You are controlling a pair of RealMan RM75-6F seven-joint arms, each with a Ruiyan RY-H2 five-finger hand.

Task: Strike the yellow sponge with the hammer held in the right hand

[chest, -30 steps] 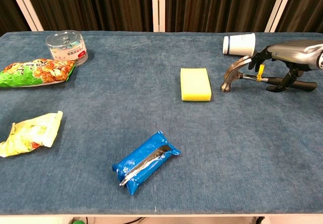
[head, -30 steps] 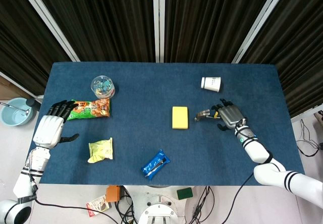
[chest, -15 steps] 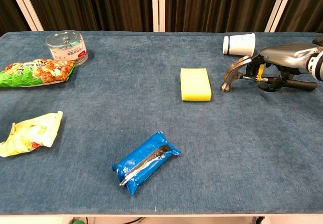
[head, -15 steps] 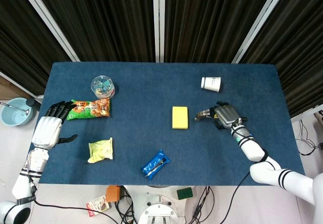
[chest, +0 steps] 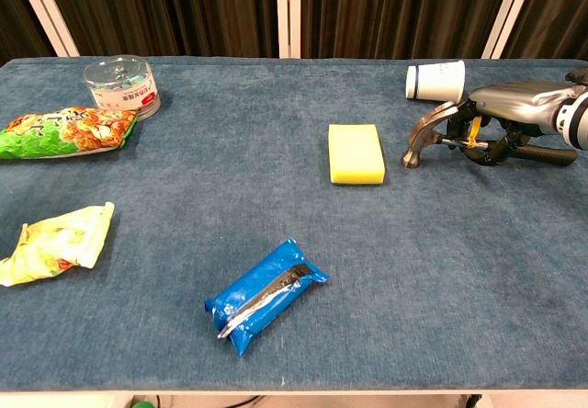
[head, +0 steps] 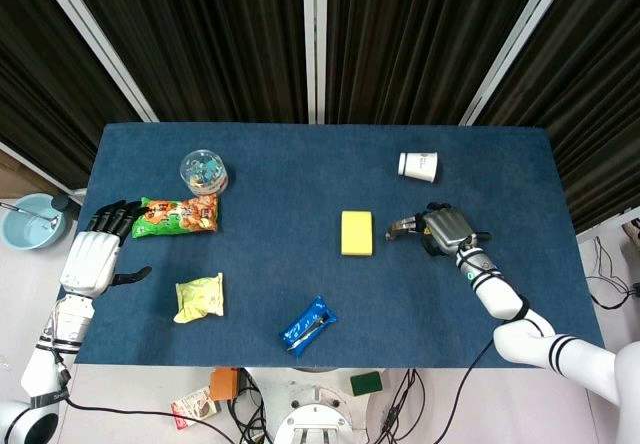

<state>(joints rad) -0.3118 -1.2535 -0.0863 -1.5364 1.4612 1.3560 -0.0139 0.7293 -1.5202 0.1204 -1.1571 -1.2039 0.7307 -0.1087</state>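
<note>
The yellow sponge (head: pixel 357 232) (chest: pixel 356 153) lies flat near the middle of the blue table. Just to its right is the hammer (head: pixel 401 229) (chest: pixel 428 133), its metal head resting on the cloth a short gap from the sponge and its black handle pointing right. My right hand (head: pixel 448 230) (chest: pixel 519 105) covers the handle and its fingers are curled around it. At the table's left edge my left hand (head: pixel 95 254) hovers with fingers spread and holds nothing; the chest view does not show it.
A white paper cup (head: pixel 418 166) (chest: pixel 436 79) lies on its side behind the hammer. A blue packet (head: pixel 308 325) sits front centre. At the left are a yellow bag (head: pixel 198 297), a green-orange snack bag (head: pixel 175 216) and a clear jar (head: pixel 203 171).
My right hand has settled lower onto the hammer handle and its fingers have closed around it. The hammer head and the sponge have stayed in place.
</note>
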